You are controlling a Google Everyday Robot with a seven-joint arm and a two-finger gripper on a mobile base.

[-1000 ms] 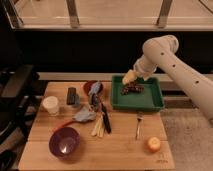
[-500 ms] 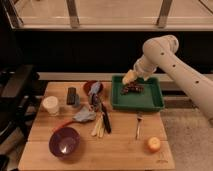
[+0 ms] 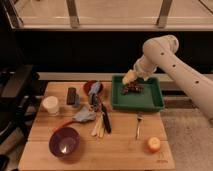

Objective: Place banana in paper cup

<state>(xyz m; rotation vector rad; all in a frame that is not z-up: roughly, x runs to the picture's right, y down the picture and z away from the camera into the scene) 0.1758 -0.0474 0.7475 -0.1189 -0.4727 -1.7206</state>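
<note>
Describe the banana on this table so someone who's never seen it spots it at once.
On the wooden table, look near the middle, in front and left of the green tray over whose back left corner the gripper hovers. The banana lies just left of the black-handled knife. It is pale cream, slim and long, unlike the dark knife or the round orange fruit.

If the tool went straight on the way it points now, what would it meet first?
Probably the green tray: the tool hangs over its back left corner, pointing down and left. Depth is unclear.
</note>
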